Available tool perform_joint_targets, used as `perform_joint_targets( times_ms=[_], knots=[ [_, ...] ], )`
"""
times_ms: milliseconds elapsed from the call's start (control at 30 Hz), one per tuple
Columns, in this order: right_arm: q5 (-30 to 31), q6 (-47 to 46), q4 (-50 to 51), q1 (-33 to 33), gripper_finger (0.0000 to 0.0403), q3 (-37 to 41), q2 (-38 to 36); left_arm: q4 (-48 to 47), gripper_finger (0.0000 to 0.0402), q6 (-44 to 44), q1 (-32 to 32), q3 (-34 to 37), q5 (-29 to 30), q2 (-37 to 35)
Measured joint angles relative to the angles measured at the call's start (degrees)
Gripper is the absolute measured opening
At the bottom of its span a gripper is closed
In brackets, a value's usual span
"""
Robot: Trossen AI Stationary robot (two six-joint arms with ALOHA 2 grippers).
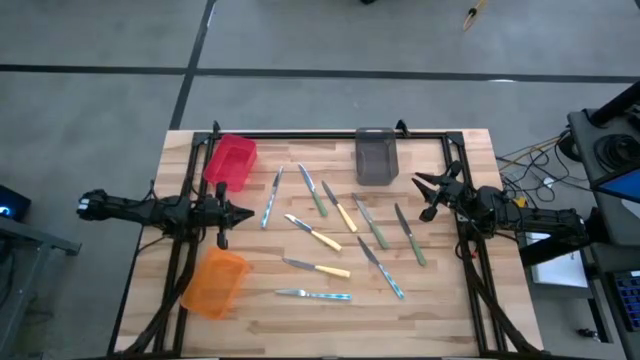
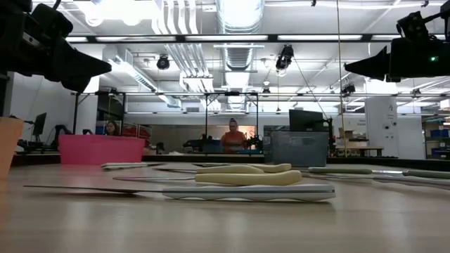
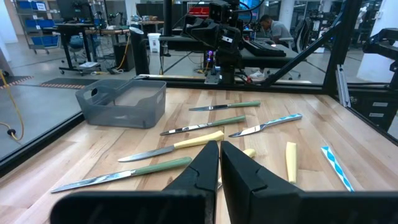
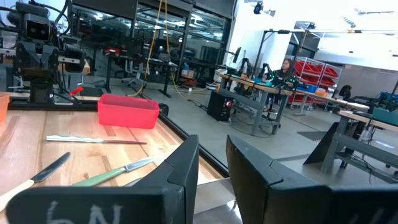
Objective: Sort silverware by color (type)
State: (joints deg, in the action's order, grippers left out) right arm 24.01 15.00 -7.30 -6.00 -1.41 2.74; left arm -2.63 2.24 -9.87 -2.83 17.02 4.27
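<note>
Jaws clear of silverware [image 1: 335,230], blades partly blurred.

- The one marking that shows sits on the right gripper [image 4: 212,163], seen in the right wrist view: pale, chalk-like strokes on the dark body below the fingers, looking roughly like "6N". The characters are cut off at the picture's edge, so the reading is unsure.
- Nothing can be read on the red bin [image 4: 127,111] beyond that gripper, nor on the knives [image 4: 95,140] beside it.
- No legible text, brand, number or sign shows in the other views.
</note>
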Motion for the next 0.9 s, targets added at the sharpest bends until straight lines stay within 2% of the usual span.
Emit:
perform_joint_targets(
  times_ms=[100,300,467,533,700,800,900],
  knots=[
    [0.0,-0.7,0.0,0.0,0.0075,0.0,0.0,0.0,0.0000,0.0,0.0,0.0,0.0,0.0],
    [-0.4,-20.4,-0.4,0.1,0.0075,0.0,0.0,0.1,0.0000,0.0,0.0,0.0,1.5,0.0],
    [0.4,-25.1,-7.9,0.0,0.0075,0.0,1.0,1.7,0.0000,-0.6,0.0,0.0,1.9,0.0],
    [-0.2,-26.3,-10.4,0.0,0.0075,-0.1,2.2,4.3,0.0000,-3.7,0.0,0.0,3.7,0.1],
    [-0.4,-28.5,-11.3,0.0,0.0075,-4.0,8.3,15.6,0.0000,-12.3,0.0,0.0,4.8,0.8],
    [-0.2,-28.5,-10.8,0.0,0.0075,-8.2,13.8,22.2,0.0000,-11.5,0.0,0.0,4.9,1.8],
    [1.5,-29.9,-8.0,0.0,0.0075,-13.5,19.3,26.1,0.0000,-7.1,0.0,0.0,5.0,3.3]
  ],
)
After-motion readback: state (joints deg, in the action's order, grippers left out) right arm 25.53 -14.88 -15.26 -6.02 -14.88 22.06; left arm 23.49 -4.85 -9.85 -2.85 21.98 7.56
